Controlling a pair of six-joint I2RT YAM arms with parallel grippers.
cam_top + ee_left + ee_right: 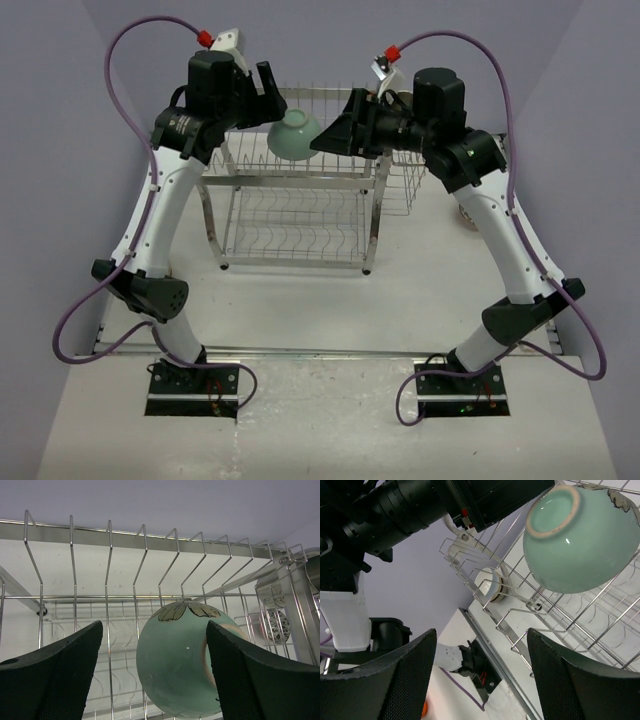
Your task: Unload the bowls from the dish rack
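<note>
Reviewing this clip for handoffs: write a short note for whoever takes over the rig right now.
Left gripper: open, fingers close to the mint-green bowl, not gripping it.
Right gripper: open, empty, facing that bowl from the right.
The mint-green bowl lies tilted on the top tier of the dish rack.
A white bowl shows beyond the wires; whether it is in the rack cannot be told.
Done: nothing certain.
Left: grip the mint-green bowl, lift it out, set it on the table.
</note>
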